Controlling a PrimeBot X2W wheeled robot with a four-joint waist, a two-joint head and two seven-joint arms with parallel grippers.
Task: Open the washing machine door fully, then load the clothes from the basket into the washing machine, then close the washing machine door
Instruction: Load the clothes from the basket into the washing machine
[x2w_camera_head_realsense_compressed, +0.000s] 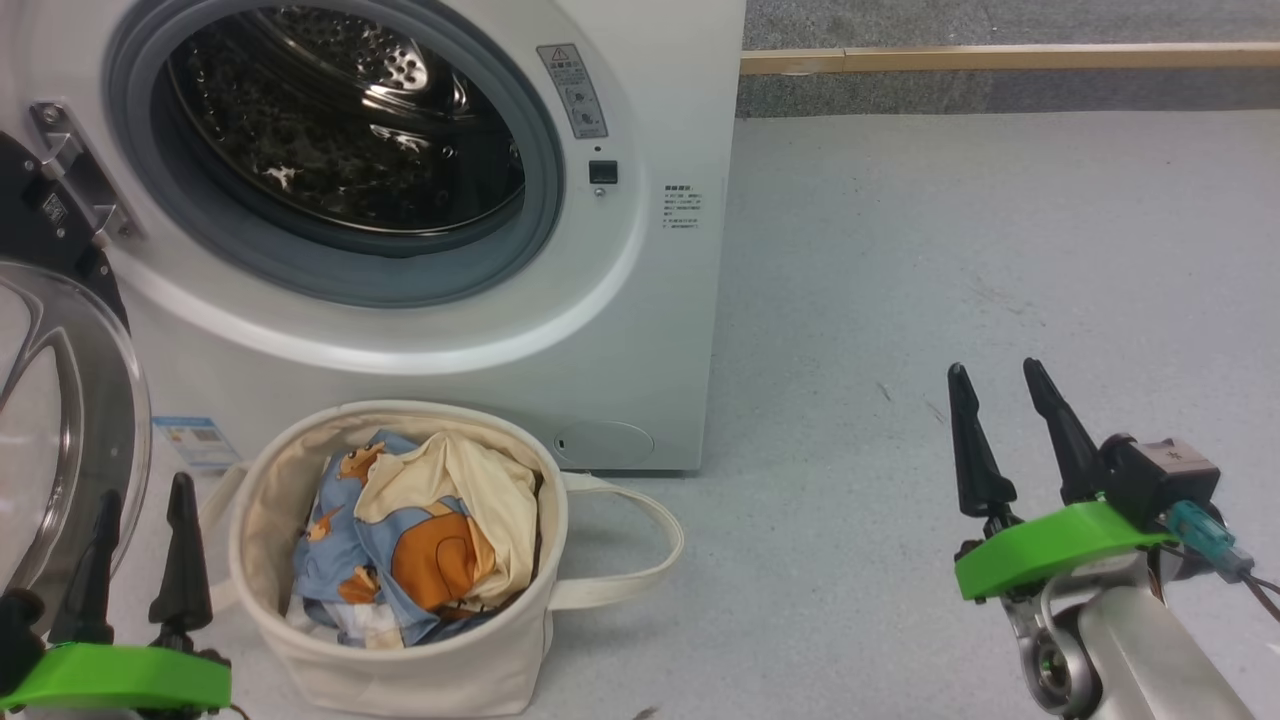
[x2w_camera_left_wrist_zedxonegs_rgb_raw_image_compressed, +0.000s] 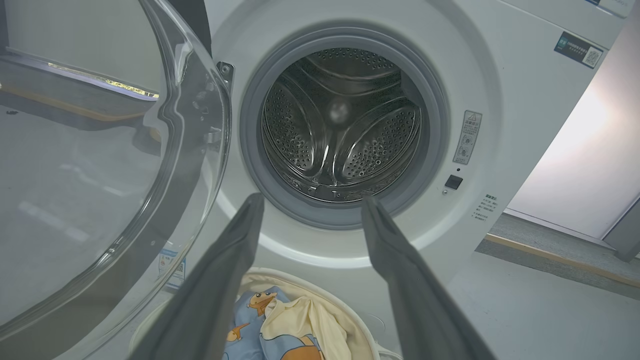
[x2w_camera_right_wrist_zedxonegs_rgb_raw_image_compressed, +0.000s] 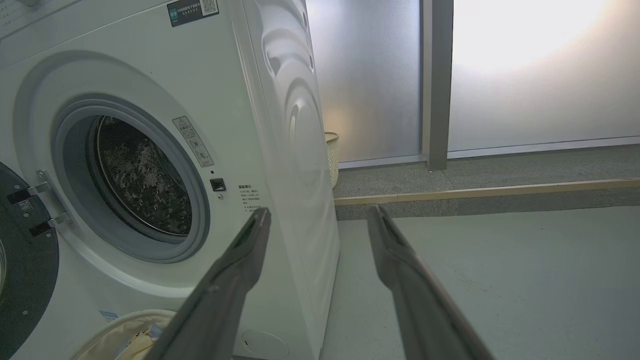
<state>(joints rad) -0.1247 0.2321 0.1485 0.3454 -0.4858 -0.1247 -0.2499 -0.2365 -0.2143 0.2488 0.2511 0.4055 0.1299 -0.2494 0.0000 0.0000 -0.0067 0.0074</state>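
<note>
Door (x2w_camera_head_realsense_compressed: 60, 400) standing wide open | clothes (x2w_camera_head_realsense_compressed: 420, 530) in basket (x2w_camera_head_realsense_compressed: 400, 680), on floor before washing machine (x2w_camera_head_realsense_compressed: 640, 330) | left gripper (x2w_camera_head_realsense_compressed: 145, 490), right gripper (x2w_camera_head_realsense_compressed: 995, 368): fingers apart, empty

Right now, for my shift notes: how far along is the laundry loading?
Done: the washing machine door stands swung wide open, baring the drum. In hand: nothing; the left gripper and right gripper are both open and empty, the left beside the basket. Left: the clothes lie in the basket and no fabric shows in the drum, so loading, then closing the door, remain.
</note>
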